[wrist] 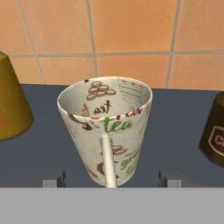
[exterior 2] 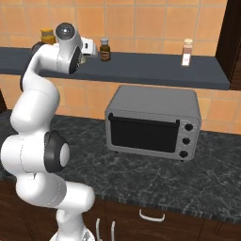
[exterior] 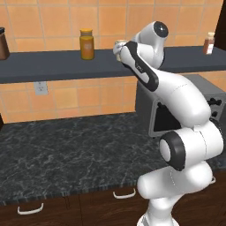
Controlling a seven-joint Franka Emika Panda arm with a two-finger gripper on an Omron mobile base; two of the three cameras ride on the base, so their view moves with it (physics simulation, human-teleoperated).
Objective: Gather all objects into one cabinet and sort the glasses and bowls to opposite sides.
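We saw the white arm point(exterior: 176, 110) reaching up and back to the thin grey wall shelf point(exterior: 53, 64) that ran along the orange tiled wall above the table point(exterior: 66, 154). In the hand view a cream tumbler point(wrist: 106, 127), printed with brown and green lettering and small bean shapes, stood upright on the shelf with its open mouth up and a thin pale strip running down its near side. It stood straight ahead of the pincer point(wrist: 111, 178), whose two dark tips sat spread to either side of the tumbler's lower part, each with a sliver of shelf showing between tip and tumbler; we could not tell whether they touched it. To the tumbler's left in that view stood an amber spice jar point(wrist: 11, 103), and at the right edge a dark brown jar point(wrist: 214, 131), both apart from the tumbler. In the left base view the amber jar point(exterior: 87, 44) stood on the shelf just left of the arm's wrist, and the tumbler's rim point(exterior: 119, 43) peeked out behind the arm. In the right base view a grey toaster oven point(exterior 2: 153, 122) sat on the dark marbled table, with a pale spice bottle point(exterior 2: 187, 52) on the shelf above it.
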